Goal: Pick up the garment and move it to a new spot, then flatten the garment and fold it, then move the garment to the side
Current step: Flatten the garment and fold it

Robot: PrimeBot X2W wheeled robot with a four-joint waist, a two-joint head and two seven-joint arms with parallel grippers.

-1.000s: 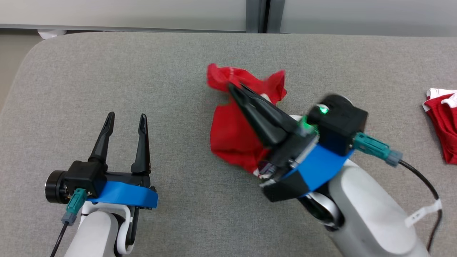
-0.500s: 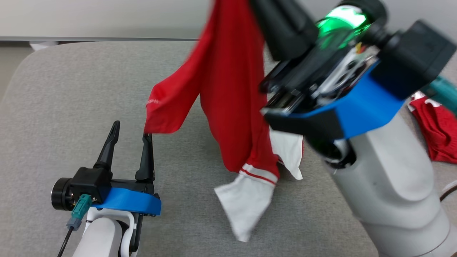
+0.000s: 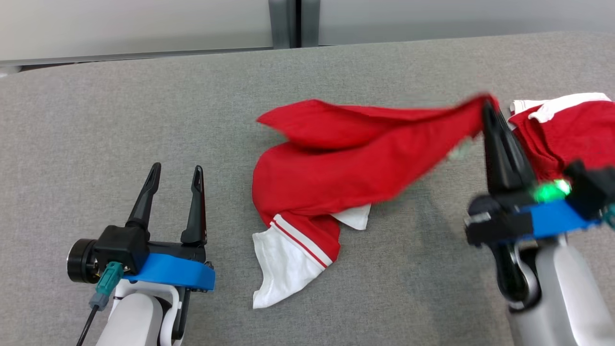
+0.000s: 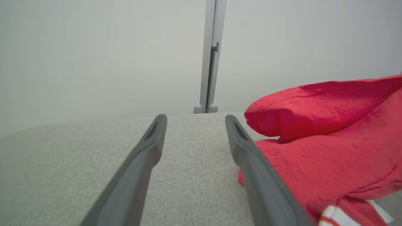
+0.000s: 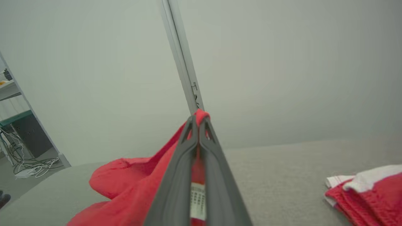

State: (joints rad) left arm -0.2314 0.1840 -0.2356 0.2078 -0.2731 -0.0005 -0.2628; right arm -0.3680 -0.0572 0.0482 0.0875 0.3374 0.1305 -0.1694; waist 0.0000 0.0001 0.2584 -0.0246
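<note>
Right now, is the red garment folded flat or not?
Not folded: the red garment lies rumpled and stretched out, one end pinched in the shut right gripper, its white part splayed loose.

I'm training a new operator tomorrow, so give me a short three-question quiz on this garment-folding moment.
1. True or false: the left gripper is shut on the red garment.
2. The right gripper is pinching: A) the white sleeve, B) a red part of the cloth, C) nothing.
3. Fill in: a second red-and-white garment lies on the grey table to the robot's ____.

Key: 1 false, it stands open beside the cloth; 2 B; 3 right.
</note>
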